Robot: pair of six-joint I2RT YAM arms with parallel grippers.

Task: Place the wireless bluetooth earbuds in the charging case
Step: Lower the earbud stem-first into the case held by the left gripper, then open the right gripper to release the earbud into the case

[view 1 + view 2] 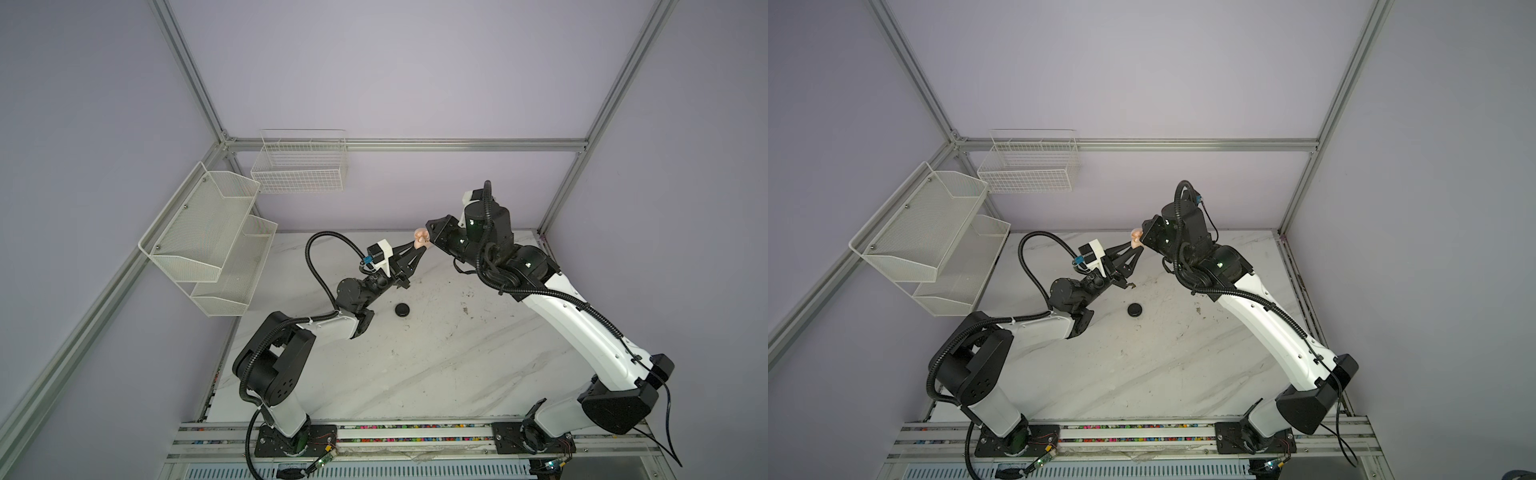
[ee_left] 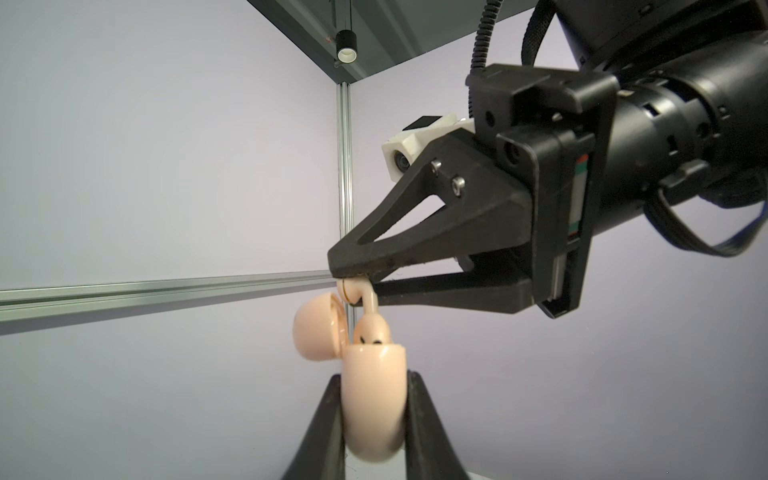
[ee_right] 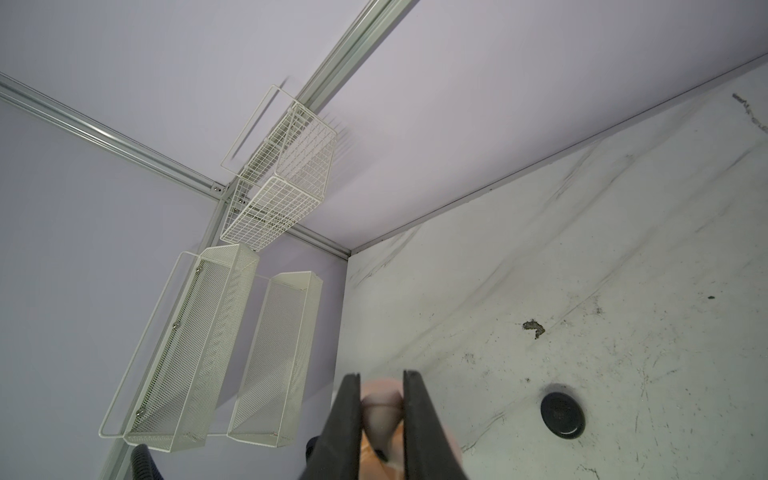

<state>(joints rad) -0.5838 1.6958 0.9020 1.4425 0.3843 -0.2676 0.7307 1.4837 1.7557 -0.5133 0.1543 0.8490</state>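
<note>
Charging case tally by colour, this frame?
Pink case: 1, lid open, held in the left gripper
Black case: 1, on the table
Total: 2

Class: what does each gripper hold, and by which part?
Left gripper: open pink case, by its base. Right gripper: pink earbud, pinched at one end.

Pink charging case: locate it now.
In a top view, the pink charging case is mid-scene above the table, gripped by the left hand, beside the right hand.
</note>
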